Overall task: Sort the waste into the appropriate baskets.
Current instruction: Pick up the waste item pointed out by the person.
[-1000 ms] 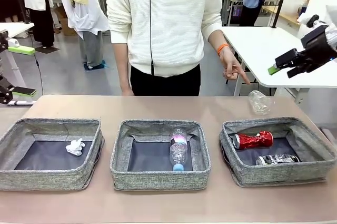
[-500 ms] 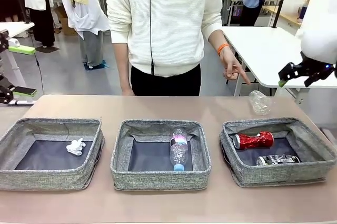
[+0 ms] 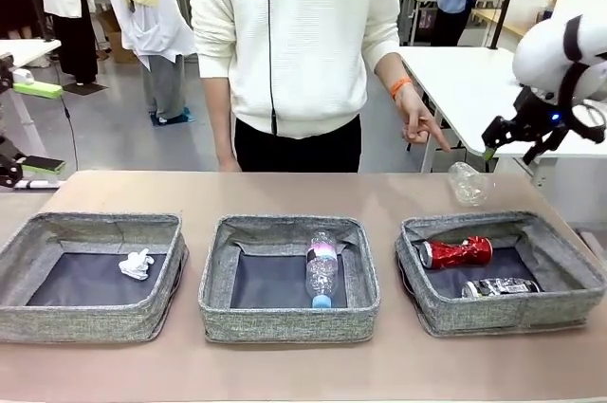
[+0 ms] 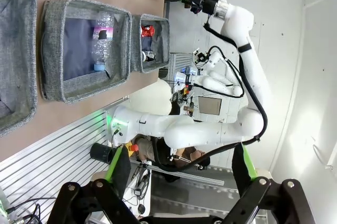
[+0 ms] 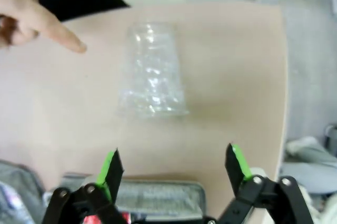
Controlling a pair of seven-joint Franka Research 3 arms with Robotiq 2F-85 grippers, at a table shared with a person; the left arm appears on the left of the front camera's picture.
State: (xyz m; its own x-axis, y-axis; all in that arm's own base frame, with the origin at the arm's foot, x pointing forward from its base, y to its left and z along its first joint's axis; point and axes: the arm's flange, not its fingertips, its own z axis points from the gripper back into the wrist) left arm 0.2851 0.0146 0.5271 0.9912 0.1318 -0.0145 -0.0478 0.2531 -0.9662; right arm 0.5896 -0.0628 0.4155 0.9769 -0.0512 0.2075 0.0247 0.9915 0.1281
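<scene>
On the far right of the table (image 3: 285, 190), behind the right basket (image 3: 501, 270), a crumpled clear plastic cup (image 3: 467, 183) lies on its side. A person's hand (image 3: 417, 123) points down at it. The right gripper (image 3: 517, 137) hangs above and to the right of the cup, jaws spread wide and empty. In its wrist view the cup (image 5: 152, 71) sits ahead, between the two green pads. To do this step well, it should come straight down with a finger on either side of the cup, then close gently, since thin plastic will likely buckle or slip. The pointing finger (image 5: 50, 29) is near the cup and could get in the way.

The right basket holds a red can (image 3: 455, 252) and a black-silver can (image 3: 500, 286). The middle basket (image 3: 288, 275) holds a bottle (image 3: 321, 268); the left basket (image 3: 91, 275) holds a tissue wad (image 3: 137, 264). The left gripper (image 4: 179, 176) is open and empty.
</scene>
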